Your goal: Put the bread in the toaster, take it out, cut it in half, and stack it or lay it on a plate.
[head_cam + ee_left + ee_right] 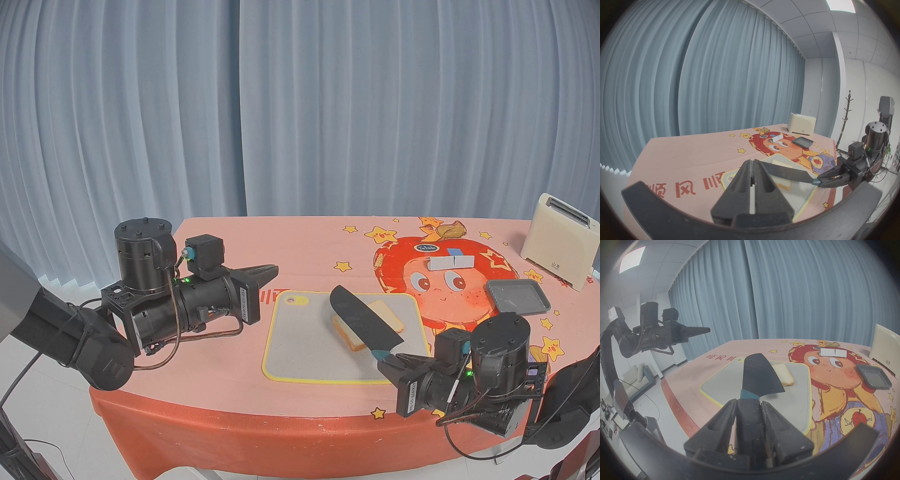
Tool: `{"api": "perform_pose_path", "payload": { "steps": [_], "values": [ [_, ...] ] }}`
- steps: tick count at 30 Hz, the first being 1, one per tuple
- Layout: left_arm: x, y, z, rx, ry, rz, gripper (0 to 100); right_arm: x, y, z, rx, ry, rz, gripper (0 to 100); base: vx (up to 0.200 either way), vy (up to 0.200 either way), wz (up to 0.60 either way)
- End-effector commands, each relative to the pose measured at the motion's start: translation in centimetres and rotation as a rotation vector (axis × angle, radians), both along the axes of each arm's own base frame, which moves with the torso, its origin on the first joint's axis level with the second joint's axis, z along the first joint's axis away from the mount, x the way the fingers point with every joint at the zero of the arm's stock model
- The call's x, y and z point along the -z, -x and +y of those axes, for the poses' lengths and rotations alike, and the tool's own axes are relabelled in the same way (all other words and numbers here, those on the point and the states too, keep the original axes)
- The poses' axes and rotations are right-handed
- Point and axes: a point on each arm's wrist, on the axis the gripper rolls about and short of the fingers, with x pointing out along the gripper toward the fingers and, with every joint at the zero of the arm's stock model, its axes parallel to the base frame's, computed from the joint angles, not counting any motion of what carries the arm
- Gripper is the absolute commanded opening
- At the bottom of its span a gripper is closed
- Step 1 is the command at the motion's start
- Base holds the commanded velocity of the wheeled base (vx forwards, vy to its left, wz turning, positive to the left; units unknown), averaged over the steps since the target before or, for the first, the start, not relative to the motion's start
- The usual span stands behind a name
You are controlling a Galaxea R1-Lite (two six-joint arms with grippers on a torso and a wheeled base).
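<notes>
A slice of bread (386, 315) (784, 374) lies on the grey cutting board (300, 340) (725, 383) with the yellow rim. My right gripper (386, 361) (749, 404) is shut on the handle of a black knife (362, 319) (758, 375) (787, 173); the blade hangs flat over the bread, covering part of it. Left of the board, above the tablecloth, my left gripper (274, 270) (752, 170) (707, 330) is shut with nothing in it. The cream toaster (559, 239) (801, 123) (886, 344) stands at the far right edge. A dark grey plate (517, 296) (803, 142) (874, 376) lies in front of it.
A small white and blue block (451, 260) (832, 352) (776, 138) lies on the cartoon face of the tablecloth behind the board. The table's front edge (300, 409) runs close to both arms. A curtain hangs behind the table.
</notes>
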Motion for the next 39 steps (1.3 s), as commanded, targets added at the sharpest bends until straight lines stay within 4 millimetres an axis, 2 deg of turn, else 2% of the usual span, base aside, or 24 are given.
{"api": "perform_pose_path", "payload": {
  "steps": [1, 6, 7, 12, 17, 21, 26, 34, 39],
  "values": [
    [-0.4, 0.6, -1.4, 0.042, 0.102, 0.074, 0, -0.3, 0.0, 0.0, 0.003, -0.011, -0.012, 0, 0.0, 0.0, 0.0],
    [-1.1, 0.2, -2.3, 0.062, 0.266, 0.207, 0, -1.0, -0.1, -0.2, 0.01, -0.038, -0.038, 0, 0.0, 0.0, 0.0],
    [-1.1, 0.2, -2.3, 0.067, 0.274, 0.218, 100, -1.2, -0.2, -0.2, 0.014, -0.043, -0.043, 0, 0.0, 0.0, 0.0],
    [-0.9, 0.3, -2.5, 0.13, 0.318, 0.295, 100, -2.6, -0.2, -1.0, 0.024, -0.067, -0.094, 0, 0.0, 0.0, 0.0],
    [-0.6, 0.3, -2.6, 0.123, 0.356, 0.357, 100, -2.6, -0.2, -1.0, 0.023, -0.058, -0.099, 0, 0.0, 0.0, 0.0],
    [1.3, 0.0, -3.8, 0.124, 0.345, 0.442, 100, -2.6, -0.2, -1.0, 0.021, -0.056, -0.098, 0, 0.0, 0.0, 0.0],
    [2.5, -0.4, -5.5, 0.134, 0.375, 0.519, 100, -2.4, -0.1, -0.9, 0.013, -0.052, -0.092, 0, 0.0, 0.0, 0.0],
    [1.6, -0.4, -6.6, 0.203, 0.538, 0.735, 100, -2.1, 0.1, -0.8, 0.003, -0.043, -0.085, 0, 0.0, 0.0, 0.0],
    [1.4, -0.9, -7.1, 0.208, 0.593, 0.805, 100, -2.1, 0.2, -0.8, -0.007, -0.029, -0.092, 0, 0.0, 0.0, 0.0]
  ]
}}
